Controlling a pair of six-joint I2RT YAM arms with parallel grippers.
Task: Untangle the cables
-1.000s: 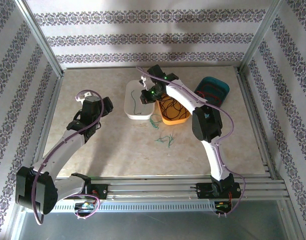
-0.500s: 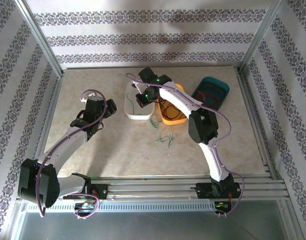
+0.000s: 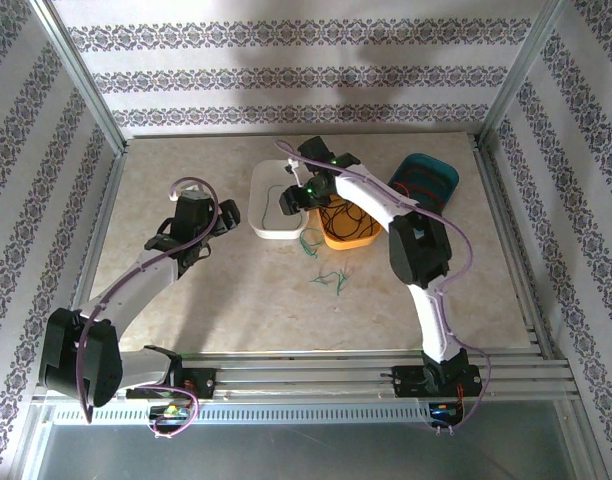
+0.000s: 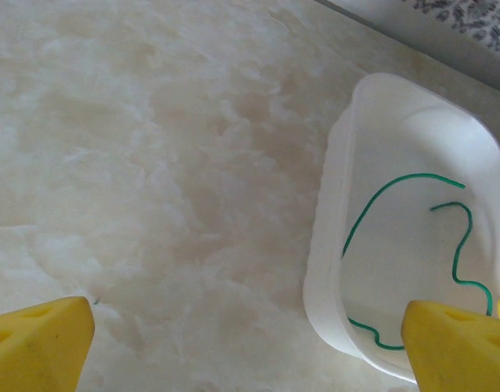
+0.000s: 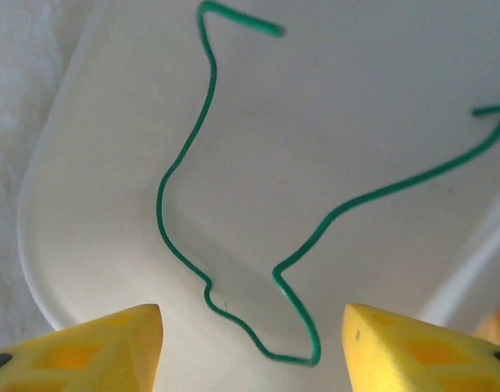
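Left fingers (image 3: 221, 213): apart, empty, over desk (image 3: 236, 300) beside white tray (image 4: 332, 204).
Right fingers (image 3: 289, 200): apart, empty, above white tray.
Green cable (image 5: 185, 163): lying loose inside white tray.
Other cables: green tangle (image 3: 328, 280) on desk; dark ones (image 3: 341, 215) in orange tray (image 3: 352, 243).

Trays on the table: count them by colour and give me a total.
White tray: 1
Orange tray: 1
Teal tray: 1
Total: 3
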